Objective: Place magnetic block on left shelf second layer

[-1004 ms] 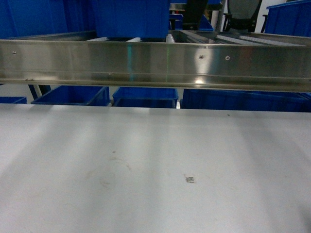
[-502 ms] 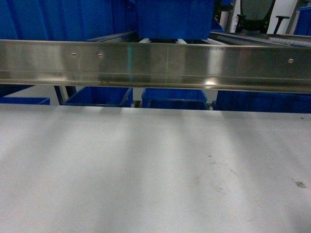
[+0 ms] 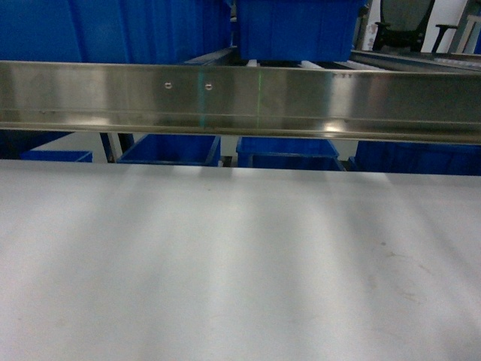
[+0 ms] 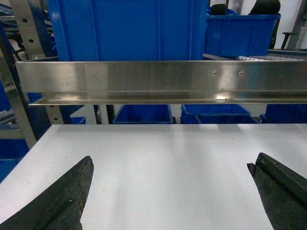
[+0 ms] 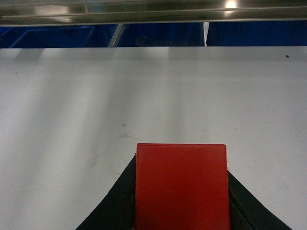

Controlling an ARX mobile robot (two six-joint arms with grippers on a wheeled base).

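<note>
**Right wrist view: red block carried in the jaws, shelf yet to be reached**

Right wrist view showed the right gripper (image 5: 181, 201) clamped on the magnetic block (image 5: 181, 187), its dark fingers (image 5: 112, 206) pressed against both red sides, the flat top face level and square to the camera. Beneath and ahead of the block lay the white table (image 5: 153, 91), with a steel rail (image 5: 153, 12) beyond its far edge. The left gripper (image 4: 170, 191) hung empty over the same surface, its jaws spread wide apart, facing the rail and the blue bins (image 4: 124, 28) stacked behind it. From the head camera neither arm could be seen, only table, rail and bins.

To my eye the block was in transit, not yet at any shelf. Doing this well would mean keeping the grip firm and the block level while turning toward the left shelf, clearing the rail edge, and releasing only once its underside rests on the second layer.
</note>
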